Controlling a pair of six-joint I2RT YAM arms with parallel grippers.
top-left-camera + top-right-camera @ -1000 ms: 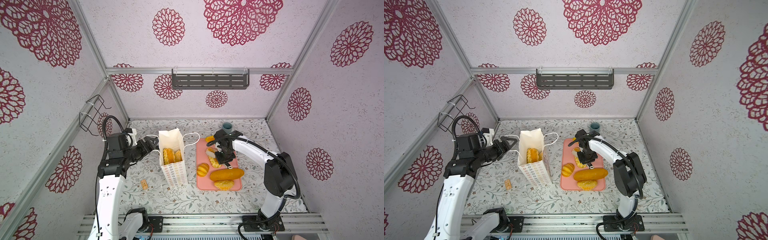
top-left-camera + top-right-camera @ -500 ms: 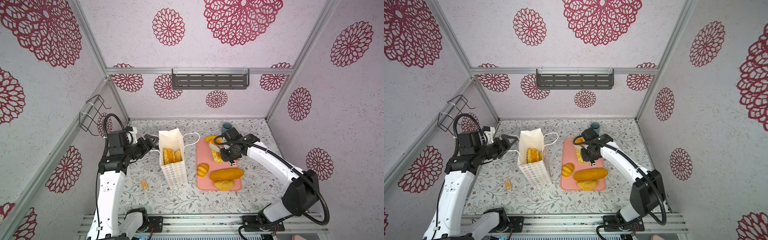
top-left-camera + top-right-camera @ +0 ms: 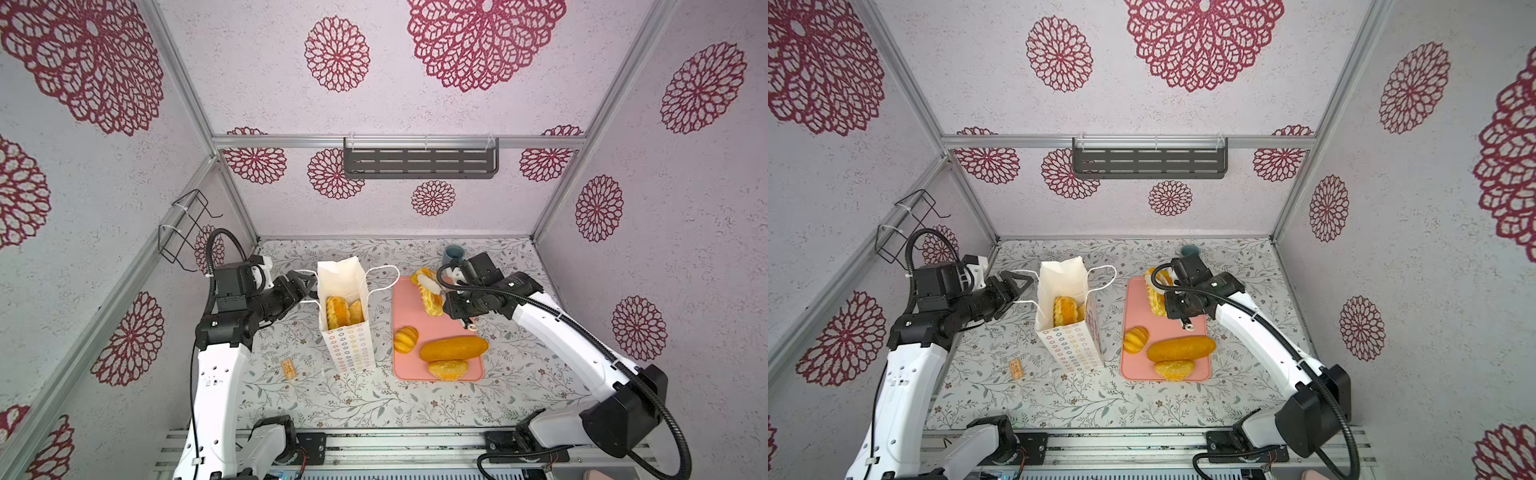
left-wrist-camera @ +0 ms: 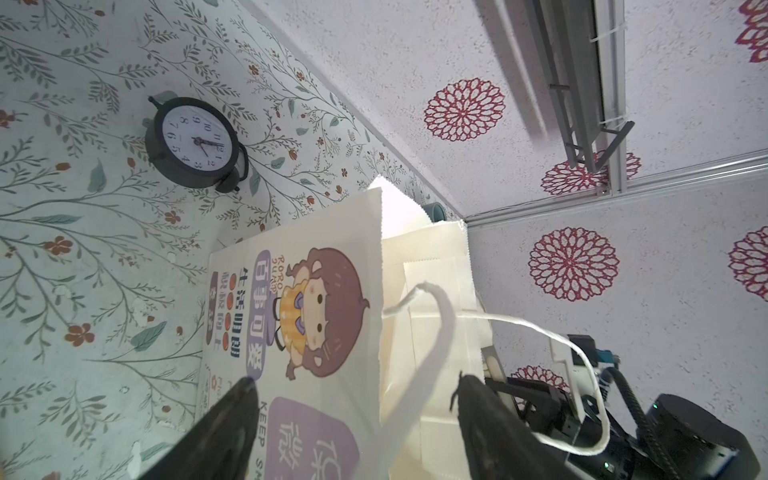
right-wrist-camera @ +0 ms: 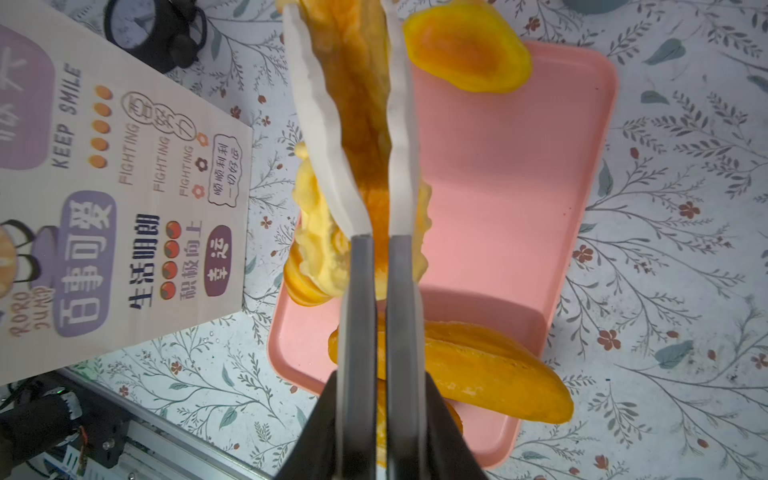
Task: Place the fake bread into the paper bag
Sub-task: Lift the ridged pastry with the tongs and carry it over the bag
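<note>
- The table (image 3: 374, 399), with a floral pattern, fills the lower middle of both top views and carries everything.
- The paper bag (image 3: 352, 347), tall and white, stands open at the centre, just left of the tray. Two pieces of fake bread (image 3: 337, 311) already sit inside. Nothing grips the bag, so a knock on its rim would probably tip or slide it.
- The pink tray (image 3: 409, 307), right of centre, holds the remaining bread.
- The long loaf (image 3: 454, 349) lies across the tray's lower part. Lowered sideways, it would likely catch on the bag's mouth.
- The right gripper (image 5: 338, 16), over the tray's upper end, holds white-tipped tongs that pinch a long, ruffled pastry (image 5: 361, 124). Much of the pastry hangs outside the grip, so it may twist, slip out, or strike the bag's wall.
- The left gripper (image 4: 355, 378), left of the bag, is spread, and the cord handle (image 4: 428, 340) lies loose between its jaws. A pull there could drag the bag over.
- A small cracker (image 3: 287, 369), lower left of the bag, could be mistaken for bread.
</note>
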